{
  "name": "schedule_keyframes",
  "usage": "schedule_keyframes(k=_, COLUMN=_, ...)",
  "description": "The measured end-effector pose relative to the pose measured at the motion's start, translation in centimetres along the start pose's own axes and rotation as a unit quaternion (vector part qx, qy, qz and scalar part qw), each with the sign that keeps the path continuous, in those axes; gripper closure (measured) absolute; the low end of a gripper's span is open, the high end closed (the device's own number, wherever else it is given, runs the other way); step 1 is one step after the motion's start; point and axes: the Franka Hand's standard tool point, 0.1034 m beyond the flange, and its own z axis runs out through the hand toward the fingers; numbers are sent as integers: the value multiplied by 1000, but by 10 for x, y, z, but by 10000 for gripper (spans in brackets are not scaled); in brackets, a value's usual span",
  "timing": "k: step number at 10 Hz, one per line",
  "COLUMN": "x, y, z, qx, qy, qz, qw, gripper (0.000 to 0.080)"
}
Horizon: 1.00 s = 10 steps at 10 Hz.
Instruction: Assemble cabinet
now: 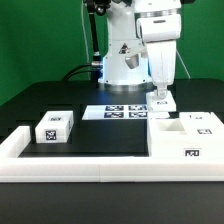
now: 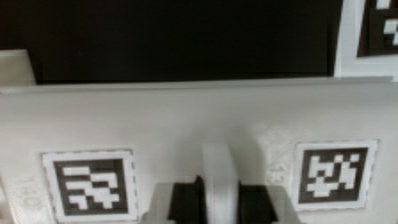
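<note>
The cabinet [image 1: 188, 137] is a large white box with square compartments and black-and-white tags, at the exterior view's right. My gripper [image 1: 160, 96] stands upright over its far left corner. In the wrist view a separate white piece, held in my gripper, fills much of the frame as a wide white face with two tags. My gripper [image 2: 217, 192] has its dark fingers [image 2: 178, 204] pressed on either side of a thin white upright part of this piece, with no gap showing. The fingertips are cut off by the frame edge.
A small white tagged block [image 1: 53, 127] lies on the black mat at the exterior view's left. The marker board [image 1: 122, 111] lies behind the mat. A long low white border rail [image 1: 90, 168] runs along the front and left. The arm's base [image 1: 120, 62] stands behind.
</note>
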Motion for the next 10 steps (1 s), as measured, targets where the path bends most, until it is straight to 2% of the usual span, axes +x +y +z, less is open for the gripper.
schedule_keyframes(k=3, x=-3, y=0, z=1, qx=1, qy=0, qz=3, qw=1000, gripper=737)
schedule_keyframes(k=6, x=1, y=11, z=-5, qx=-12, qy=-11, qz=-31, qw=999, gripper=737)
schedule_keyframes(k=10, x=-2, y=9, z=-3, qx=-9, qy=-11, qz=-29, qw=999, gripper=737)
